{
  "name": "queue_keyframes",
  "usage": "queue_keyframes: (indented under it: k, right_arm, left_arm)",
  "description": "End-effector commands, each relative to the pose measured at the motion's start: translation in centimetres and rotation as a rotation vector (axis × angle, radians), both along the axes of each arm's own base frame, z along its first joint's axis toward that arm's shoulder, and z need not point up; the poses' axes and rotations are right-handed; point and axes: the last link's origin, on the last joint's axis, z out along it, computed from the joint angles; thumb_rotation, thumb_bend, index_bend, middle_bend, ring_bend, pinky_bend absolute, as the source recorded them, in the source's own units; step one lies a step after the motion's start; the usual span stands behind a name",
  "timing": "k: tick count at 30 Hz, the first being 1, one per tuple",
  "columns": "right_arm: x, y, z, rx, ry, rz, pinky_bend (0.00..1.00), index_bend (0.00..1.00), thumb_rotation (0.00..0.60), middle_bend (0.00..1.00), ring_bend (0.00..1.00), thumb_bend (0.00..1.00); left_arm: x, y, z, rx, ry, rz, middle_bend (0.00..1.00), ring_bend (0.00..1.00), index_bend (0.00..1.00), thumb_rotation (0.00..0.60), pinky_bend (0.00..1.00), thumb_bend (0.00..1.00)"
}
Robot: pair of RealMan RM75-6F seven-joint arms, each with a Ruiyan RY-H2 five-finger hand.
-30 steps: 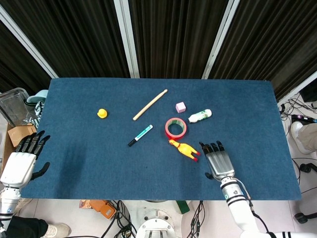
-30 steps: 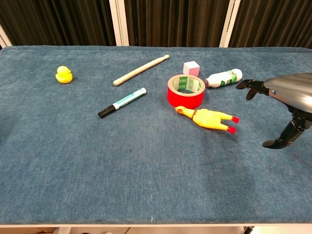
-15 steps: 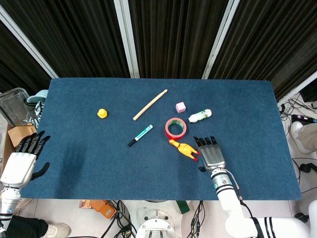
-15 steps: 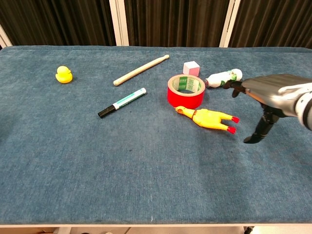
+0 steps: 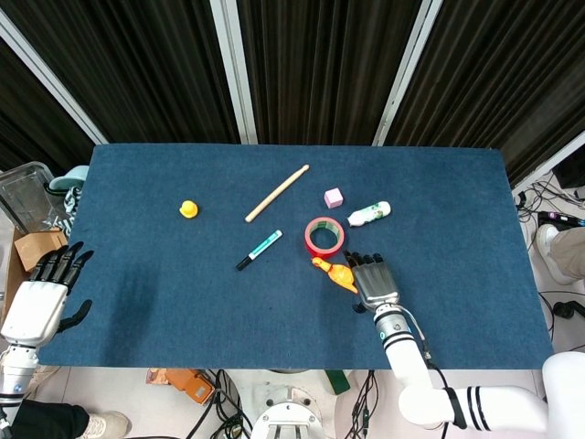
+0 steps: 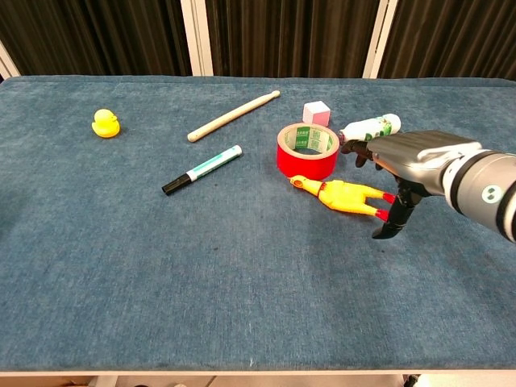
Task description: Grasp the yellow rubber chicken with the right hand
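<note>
The yellow rubber chicken [image 6: 343, 196] lies flat on the blue table [image 6: 242, 282], head towards the red tape roll, red feet towards the right. My right hand [image 6: 407, 161] hovers palm down over its feet end, fingers spread and holding nothing, thumb hanging just right of the feet. From the head view the right hand [image 5: 372, 282] covers the chicken's [image 5: 331, 272] feet. My left hand [image 5: 41, 297] is off the table's left edge, fingers apart, empty; the chest view does not show it.
A red tape roll [image 6: 306, 151] stands just behind the chicken. A white bottle [image 6: 371, 127] and pink cube [image 6: 316, 111] lie behind the right hand. Further left are a marker [image 6: 201, 169], a wooden stick [image 6: 234, 115] and a yellow duck [image 6: 105, 123].
My right hand has moved left across the table, from well right of the chicken to over its red feet. The chicken and the left hand have not moved.
</note>
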Motion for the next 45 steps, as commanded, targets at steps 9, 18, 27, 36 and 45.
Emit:
queue_keyframes:
  k: [9,18,27,36,45]
  right_arm:
    - [0.5,-1.0,-1.9,0.008,-0.001,0.003,0.40,0.24,0.600,0.35,0.45,0.22]
    - [1.1,-1.7,-2.9,-0.024,-0.039,0.037,0.57,0.45,0.600,0.48,0.61,0.43]
    - [1.1,-2.0,-2.8,-0.030,-0.081,0.046,0.68,0.55,0.600,0.54,0.68,0.53]
    - [1.5,-2.2,-1.4,-0.094,-0.167,0.073,0.74,0.60,0.600,0.59,0.73,0.57]
    - [2.2,-2.2,2.7,-0.159,-0.319,0.118,0.74,0.60,0.600,0.59,0.73,0.57]
  left_arm:
    - [-0.1,0.0,0.0,-0.003,-0.002,0.006,0.00,0.00,0.09,0.600,0.10,0.29]
    - [-0.1,-0.1,0.0,-0.007,-0.003,0.008,0.00,0.00,0.09,0.600,0.10,0.29]
    - [-0.1,-0.1,0.0,-0.010,-0.003,0.014,0.00,0.00,0.09,0.600,0.10,0.29]
    - [-0.1,-0.1,0.0,-0.006,-0.001,0.015,0.00,0.00,0.10,0.600,0.10,0.29]
    - [-0.2,0.0,0.1,0.001,-0.005,0.020,0.00,0.00,0.10,0.600,0.10,0.29]
